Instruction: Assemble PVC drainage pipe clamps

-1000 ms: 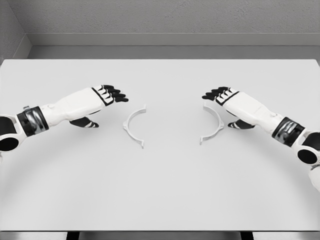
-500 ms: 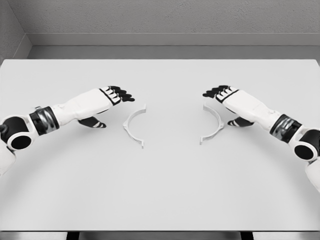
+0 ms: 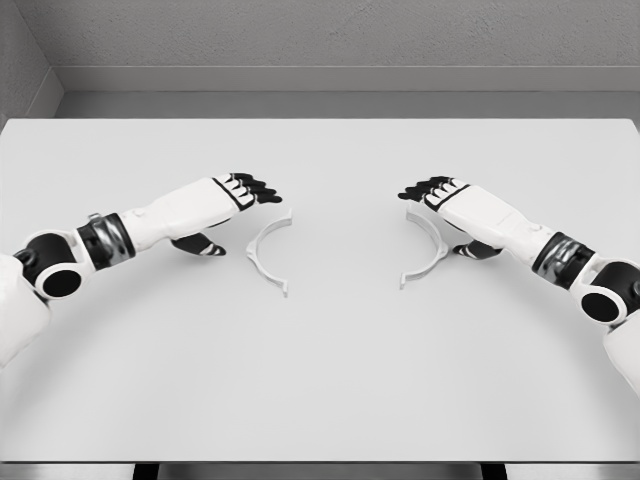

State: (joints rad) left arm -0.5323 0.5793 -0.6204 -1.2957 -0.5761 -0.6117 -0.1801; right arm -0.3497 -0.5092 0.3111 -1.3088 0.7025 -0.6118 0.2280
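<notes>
Two white half-ring clamp pieces lie flat on the white table (image 3: 320, 380), well apart, their open sides facing each other. The left clamp half (image 3: 266, 252) sits a little left of the table's middle; the right clamp half (image 3: 428, 250) sits a little right of it.

The left hand (image 3: 235, 192) reaches in from 8 o'clock and hovers at about 10 o'clock of the left clamp half, its dark fingertips (image 3: 262, 187) near that piece's upper end. Its fingers are stretched forward and loosely spread — it holds nothing, and the thumb hangs below the palm.

The right hand (image 3: 447, 196) comes in from 4 o'clock and sits at roughly 1 o'clock of the right clamp half, partly over the top of its arc. Its fingers are likewise extended and relaxed, grasping nothing — whether they touch the piece cannot be told.
</notes>
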